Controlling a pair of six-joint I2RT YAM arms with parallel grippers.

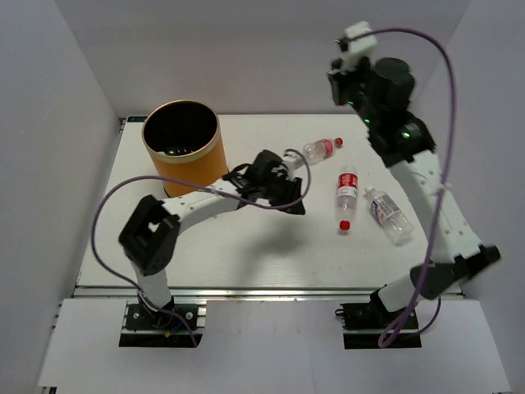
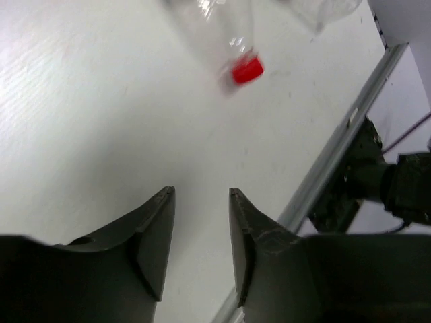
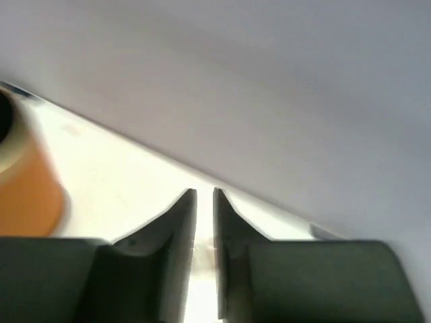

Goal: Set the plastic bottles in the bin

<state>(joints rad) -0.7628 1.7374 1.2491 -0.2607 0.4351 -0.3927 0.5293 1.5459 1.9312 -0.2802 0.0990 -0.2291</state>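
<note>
The orange-yellow bin (image 1: 182, 153) stands at the back left of the table; faint glints show in its black inside. Three plastic bottles lie on the right half: one with a red label (image 1: 321, 148), one with a red label and red cap (image 1: 347, 197), and one with a blue-white label (image 1: 387, 215). My left gripper (image 1: 295, 202) is low over the table, left of the red-capped bottle, open and empty. In the left wrist view that bottle's cap (image 2: 247, 69) lies ahead of the left gripper (image 2: 202, 192). My right gripper (image 1: 337, 80) is raised high near the back wall, its jaws nearly together and empty (image 3: 205, 194).
The metal rail of the table's near edge (image 2: 337, 158) and the right arm's base (image 2: 377, 182) show in the left wrist view. The bin's side (image 3: 27, 182) is at the left of the right wrist view. White walls enclose the table.
</note>
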